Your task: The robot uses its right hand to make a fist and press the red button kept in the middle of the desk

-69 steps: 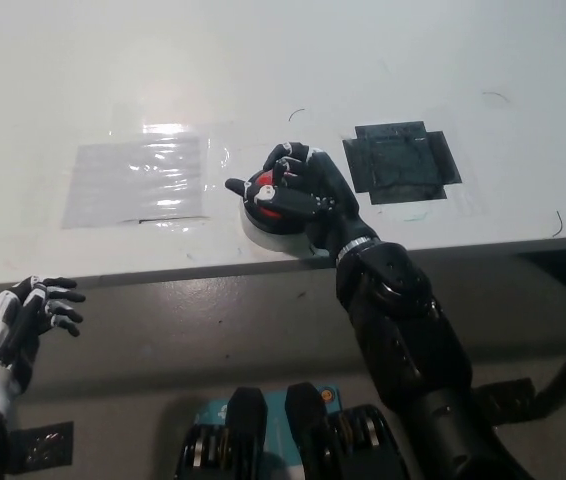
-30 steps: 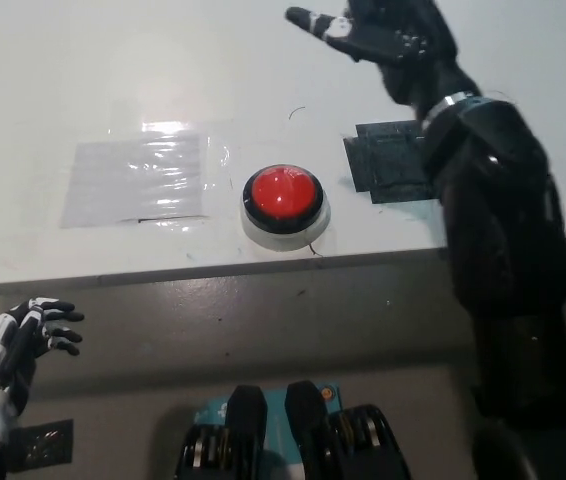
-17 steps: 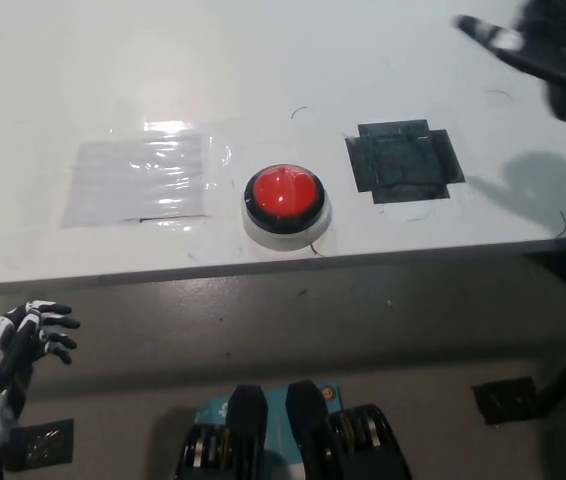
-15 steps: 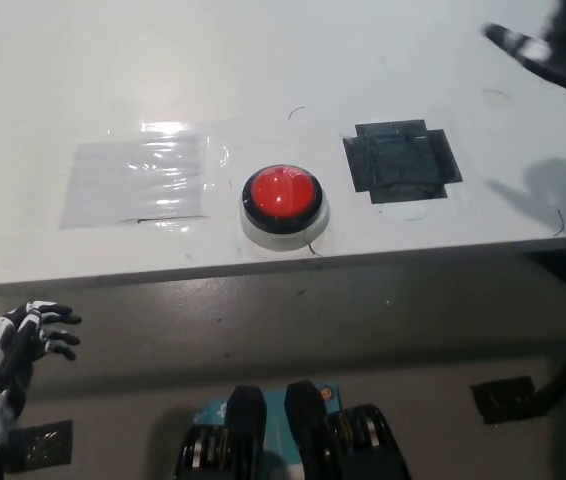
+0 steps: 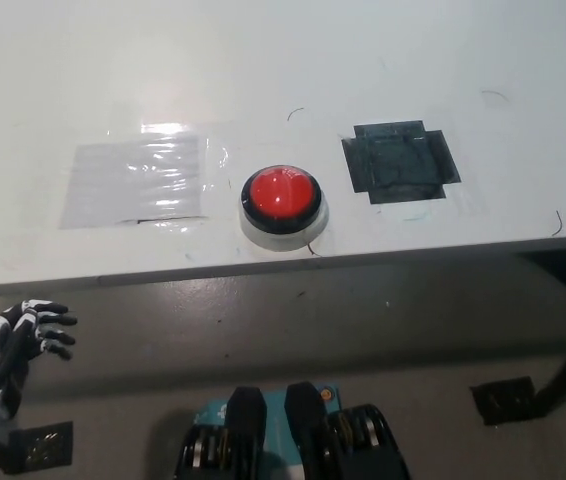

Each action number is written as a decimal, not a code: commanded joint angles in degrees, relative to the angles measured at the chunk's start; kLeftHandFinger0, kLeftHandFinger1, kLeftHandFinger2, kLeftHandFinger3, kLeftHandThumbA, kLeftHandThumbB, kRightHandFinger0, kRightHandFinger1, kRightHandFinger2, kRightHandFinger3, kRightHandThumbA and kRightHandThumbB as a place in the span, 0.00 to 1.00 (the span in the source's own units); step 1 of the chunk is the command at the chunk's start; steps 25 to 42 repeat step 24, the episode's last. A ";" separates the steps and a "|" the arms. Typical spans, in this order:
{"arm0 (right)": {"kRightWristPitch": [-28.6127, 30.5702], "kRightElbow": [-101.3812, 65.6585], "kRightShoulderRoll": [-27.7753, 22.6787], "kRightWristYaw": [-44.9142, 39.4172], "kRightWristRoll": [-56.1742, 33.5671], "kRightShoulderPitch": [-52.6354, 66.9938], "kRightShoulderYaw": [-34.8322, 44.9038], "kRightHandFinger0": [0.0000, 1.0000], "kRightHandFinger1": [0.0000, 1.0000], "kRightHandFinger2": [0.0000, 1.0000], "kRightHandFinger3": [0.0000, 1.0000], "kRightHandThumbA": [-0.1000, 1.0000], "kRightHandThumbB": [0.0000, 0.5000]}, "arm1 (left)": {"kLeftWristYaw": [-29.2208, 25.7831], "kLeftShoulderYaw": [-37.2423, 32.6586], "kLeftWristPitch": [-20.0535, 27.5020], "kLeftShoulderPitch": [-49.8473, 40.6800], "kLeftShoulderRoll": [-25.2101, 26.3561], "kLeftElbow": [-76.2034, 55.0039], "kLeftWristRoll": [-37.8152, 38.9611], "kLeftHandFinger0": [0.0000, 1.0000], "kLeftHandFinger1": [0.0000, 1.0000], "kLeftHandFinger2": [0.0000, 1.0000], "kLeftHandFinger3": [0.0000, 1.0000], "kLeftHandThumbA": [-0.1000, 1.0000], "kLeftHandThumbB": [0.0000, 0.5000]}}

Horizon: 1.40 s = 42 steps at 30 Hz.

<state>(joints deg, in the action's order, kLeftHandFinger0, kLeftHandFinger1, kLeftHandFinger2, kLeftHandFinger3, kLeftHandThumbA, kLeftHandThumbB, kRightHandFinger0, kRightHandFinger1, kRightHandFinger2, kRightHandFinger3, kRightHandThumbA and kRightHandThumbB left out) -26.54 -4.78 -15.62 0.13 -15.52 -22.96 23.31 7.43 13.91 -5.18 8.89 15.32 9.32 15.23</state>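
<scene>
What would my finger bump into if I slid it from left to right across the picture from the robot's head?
White left hand below the desk edge → shiny clear plastic patch → red button → black tape patch. The right hand is out of view.

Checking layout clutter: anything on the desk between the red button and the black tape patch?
No. In the head view the stretch between the red button and the black tape patch is bare white desk.

Red button (image 5: 282, 195) on white desk (image 5: 363, 60), untouched
</scene>
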 commanded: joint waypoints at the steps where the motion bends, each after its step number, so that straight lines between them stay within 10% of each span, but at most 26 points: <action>1: 2.59 -0.67 -2.14 1.11 0.32 1.79 1.86 0.00 0.00 0.13 0.15 1.00 0.49 | 0.97 0.84 0.95 1.15 1.58 -0.44 1.09 0.26 0.30 0.38 0.50 0.70 0.26; 10: 1.98 1.54 -3.90 2.15 2.25 7.01 1.73 0.00 0.00 0.01 0.13 1.00 0.52 | 0.68 0.48 0.88 1.13 2.15 -0.50 0.10 0.40 0.41 0.50 0.59 0.75 0.29; 11: 1.33 1.67 -3.94 1.71 1.22 7.49 2.09 0.00 0.00 0.13 0.25 1.00 0.51 | 0.75 0.85 0.95 1.31 1.81 -0.17 0.89 0.27 0.31 0.40 0.52 0.72 0.29; 15: 0.78 2.90 -4.68 1.20 0.49 7.56 2.20 0.00 0.00 0.27 0.42 1.00 0.54 | 0.59 0.77 0.53 0.88 1.51 -0.72 0.94 0.27 0.32 0.40 0.50 0.71 0.26; 42: -0.28 4.34 -4.85 2.60 0.53 7.17 2.57 0.00 0.00 0.22 0.39 1.00 0.56 | 0.03 0.74 -0.46 0.51 1.16 -1.44 0.76 0.28 0.33 0.43 0.57 0.73 0.26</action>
